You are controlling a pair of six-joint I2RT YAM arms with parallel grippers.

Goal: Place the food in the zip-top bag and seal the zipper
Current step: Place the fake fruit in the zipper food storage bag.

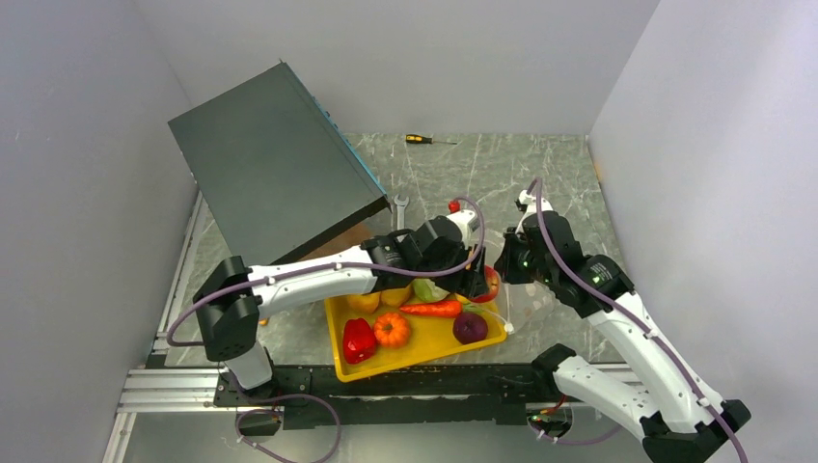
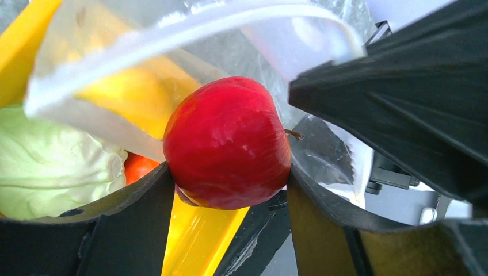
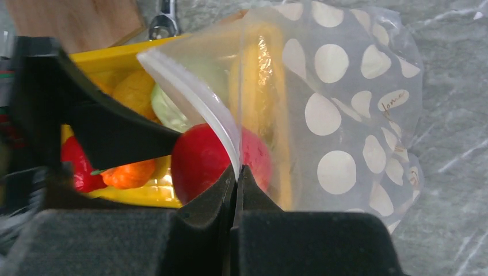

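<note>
Pushing the red apple (image 2: 224, 132), clamped in L gripper (image 2: 229, 179), well inside the zip-top bag (image 3: 345, 115) beats dropping early (R gripper (image 3: 236, 179) pinches zipper (image 3: 195, 92)).

The zip-top bag's (image 3: 345, 115) mouth gapes toward the apple (image 2: 227, 144), but its zipper (image 2: 190, 23) arcs close overhead and the right gripper (image 3: 237, 178) (pinched shut on that strip) crowds one side. The cabbage (image 2: 52, 155) and the yellow tray (image 1: 431, 340) hem in the other side and underneath.

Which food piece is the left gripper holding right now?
The red apple, clamped in the left gripper at the mouth of the zip-top bag. The red pepper, pumpkin, carrot and purple onion lie in the yellow tray.
</note>
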